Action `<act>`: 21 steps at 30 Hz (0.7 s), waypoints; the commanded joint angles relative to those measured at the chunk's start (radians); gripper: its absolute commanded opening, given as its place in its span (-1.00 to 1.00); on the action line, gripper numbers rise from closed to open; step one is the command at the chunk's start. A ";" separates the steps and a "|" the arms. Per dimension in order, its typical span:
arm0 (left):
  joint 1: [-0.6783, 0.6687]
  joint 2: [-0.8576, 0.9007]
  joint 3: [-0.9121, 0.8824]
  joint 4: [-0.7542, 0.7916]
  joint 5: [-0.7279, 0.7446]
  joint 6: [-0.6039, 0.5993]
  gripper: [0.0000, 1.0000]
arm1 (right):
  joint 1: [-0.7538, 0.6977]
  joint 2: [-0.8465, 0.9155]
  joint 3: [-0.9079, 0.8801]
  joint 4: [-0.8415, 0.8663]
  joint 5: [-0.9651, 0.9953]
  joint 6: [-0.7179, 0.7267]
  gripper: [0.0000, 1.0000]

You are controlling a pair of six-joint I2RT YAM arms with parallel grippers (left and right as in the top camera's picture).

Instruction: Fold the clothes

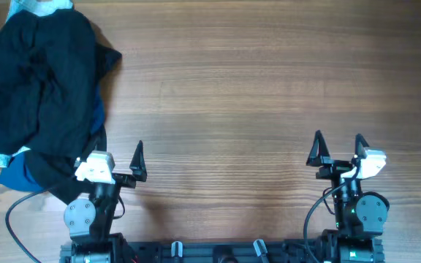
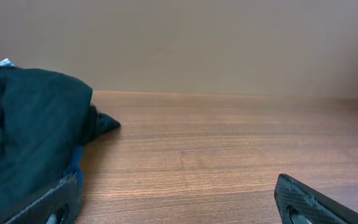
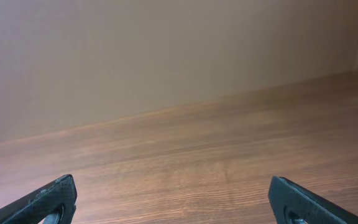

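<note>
We count one crumpled heap of soft black fabric clothes (image 1: 39,95) on the wood-grain table (image 1: 254,80), with a darker blue cloth (image 1: 17,175) and a pale blue cloth (image 1: 39,6) peeking out from under it. The heap sits at the far left corner, long axis running far-to-near along the left edge, one little black corner poking right, and it's too bunched up to tell waistband from legs. Two grippers: the left gripper (image 1: 117,157), just beside the heap's near end, and the right gripper (image 1: 338,146), well apart from it, both gape wide with nothing in them.
</note>
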 commanded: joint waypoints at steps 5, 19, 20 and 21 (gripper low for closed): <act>0.006 0.004 -0.006 0.024 0.011 -0.009 0.99 | 0.006 -0.003 -0.001 0.028 0.092 0.019 0.99; 0.007 0.251 0.366 -0.092 0.133 -0.111 0.99 | 0.006 0.194 0.241 0.256 -0.234 0.054 1.00; 0.006 0.303 0.426 -0.116 0.133 -0.109 0.99 | 0.006 0.258 0.296 0.256 -0.268 0.048 0.99; 0.006 0.358 0.493 -0.145 0.132 -0.106 1.00 | 0.006 0.316 0.345 0.255 -0.301 0.035 0.99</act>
